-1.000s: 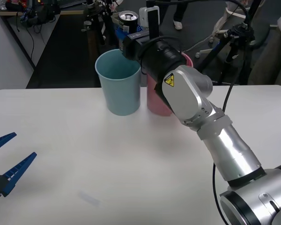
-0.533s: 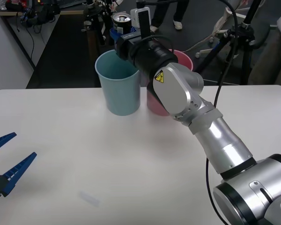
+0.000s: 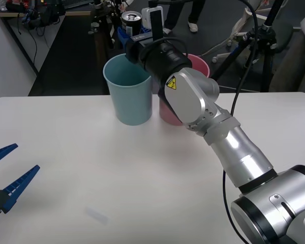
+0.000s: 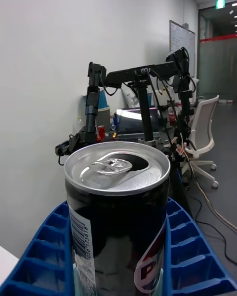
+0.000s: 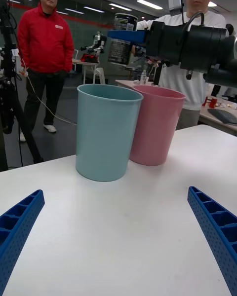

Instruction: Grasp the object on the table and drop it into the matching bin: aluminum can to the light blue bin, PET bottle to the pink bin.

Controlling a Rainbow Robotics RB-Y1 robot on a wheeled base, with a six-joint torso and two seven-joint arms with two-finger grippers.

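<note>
Right gripper [image 3: 128, 31] is releasing the aluminum can [image 3: 131, 21] upright, high above the far rim of the light blue bin [image 3: 128, 96], left of the pink bin [image 3: 179, 101]. To drop cleanly, I judge it should centre over the blue opening before releasing. Right wrist view shows the pull tab; left wrist view shows the gap between can and rim. Left gripper [image 3: 2, 175] waits open, near left.

Right pincer [image 3: 130, 31] raised, opening; left pincer [image 3: 7, 175] spread, low
</note>
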